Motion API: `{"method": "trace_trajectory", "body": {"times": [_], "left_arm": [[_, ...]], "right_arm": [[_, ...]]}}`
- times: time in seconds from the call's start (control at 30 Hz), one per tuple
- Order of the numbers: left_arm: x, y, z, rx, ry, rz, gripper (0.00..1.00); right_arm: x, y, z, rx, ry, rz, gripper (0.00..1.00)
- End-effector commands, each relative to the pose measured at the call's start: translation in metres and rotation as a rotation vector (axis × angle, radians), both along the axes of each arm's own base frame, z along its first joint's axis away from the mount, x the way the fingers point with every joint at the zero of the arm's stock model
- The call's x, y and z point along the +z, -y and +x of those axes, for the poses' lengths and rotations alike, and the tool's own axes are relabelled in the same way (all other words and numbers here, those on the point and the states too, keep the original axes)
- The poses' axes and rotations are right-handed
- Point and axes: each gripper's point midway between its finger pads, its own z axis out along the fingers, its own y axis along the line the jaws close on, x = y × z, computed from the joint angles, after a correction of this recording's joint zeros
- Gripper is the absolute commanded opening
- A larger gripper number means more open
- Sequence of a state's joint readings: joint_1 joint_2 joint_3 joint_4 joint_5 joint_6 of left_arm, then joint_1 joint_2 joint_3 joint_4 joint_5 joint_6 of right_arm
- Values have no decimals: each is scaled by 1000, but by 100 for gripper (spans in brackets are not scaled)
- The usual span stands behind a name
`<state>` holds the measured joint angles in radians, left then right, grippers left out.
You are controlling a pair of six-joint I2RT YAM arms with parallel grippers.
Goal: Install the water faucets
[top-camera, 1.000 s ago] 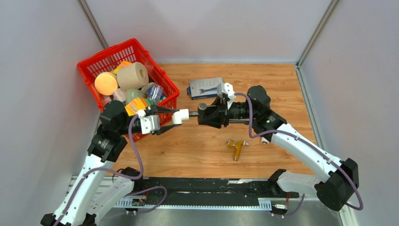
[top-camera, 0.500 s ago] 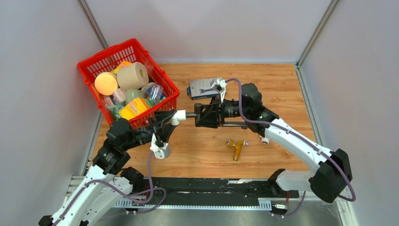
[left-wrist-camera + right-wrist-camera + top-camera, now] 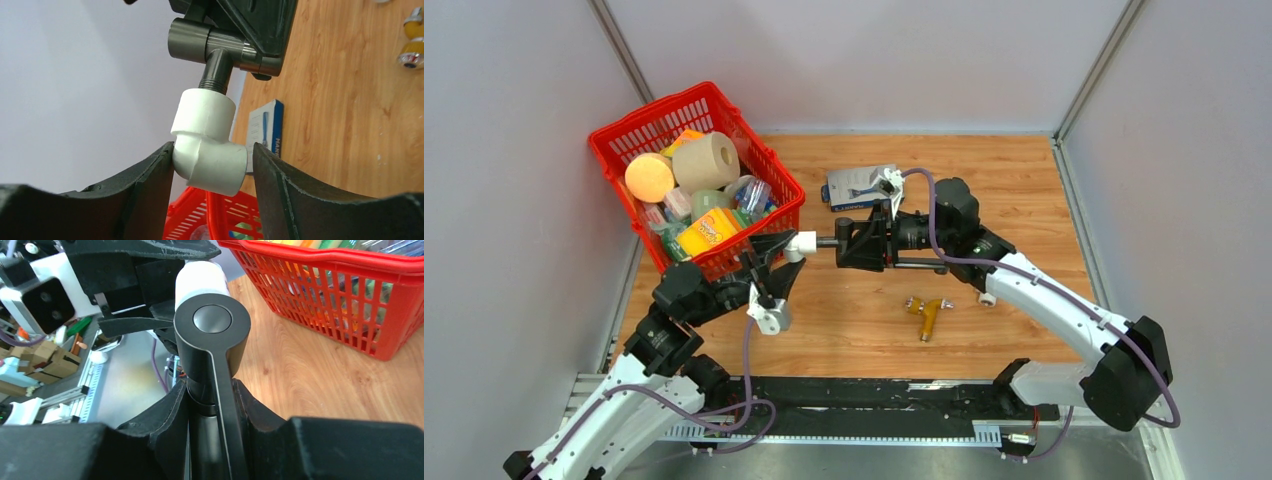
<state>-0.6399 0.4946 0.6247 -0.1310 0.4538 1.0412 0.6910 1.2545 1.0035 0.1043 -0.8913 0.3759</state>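
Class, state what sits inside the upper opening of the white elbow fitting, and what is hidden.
The threaded stem of the dark grey faucet enters the white elbow fitting. How far it reaches inside is covered by the fitting's wall.

The faucet lies above the desk between my left tool and right tool, the elbow fitting on its left end. The basket sits far left, the box behind my right tool, the valve before it.
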Motion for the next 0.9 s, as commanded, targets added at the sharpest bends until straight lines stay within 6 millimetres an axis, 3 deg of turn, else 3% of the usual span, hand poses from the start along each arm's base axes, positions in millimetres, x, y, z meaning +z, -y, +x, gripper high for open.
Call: {"method": "trace_trajectory", "body": {"times": [0.0, 0.13, 0.2, 0.33, 0.37, 0.4, 0.43, 0.67, 0.87], "left_arm": [[16, 3, -6, -5, -206, -160, 65], [26, 9, -16, -35, -399, -237, 69], [31, 10, -19, -15, -570, -333, 78], [42, 5, -13, 93, -781, -399, 82], [30, 8, -8, 132, -848, -377, 82], [38, 8, -7, 137, -870, -393, 82], [31, 12, -5, 149, -907, -370, 82], [23, 31, -6, 49, -1003, -270, 85], [26, 40, -15, -85, -929, -199, 86]], "right_arm": [[46, 11, 16, -82, 228, 99, 0], [40, 19, 32, -141, 296, 75, 0], [36, 21, 37, -163, 339, 58, 0], [33, 29, 39, -177, 468, 39, 0], [32, 30, 37, -169, 517, 37, 0], [32, 32, 35, -162, 545, 38, 0], [32, 33, 31, -140, 581, 41, 0], [39, 41, 11, -63, 766, 79, 0], [44, 44, -4, -3, 842, 114, 0]]}}
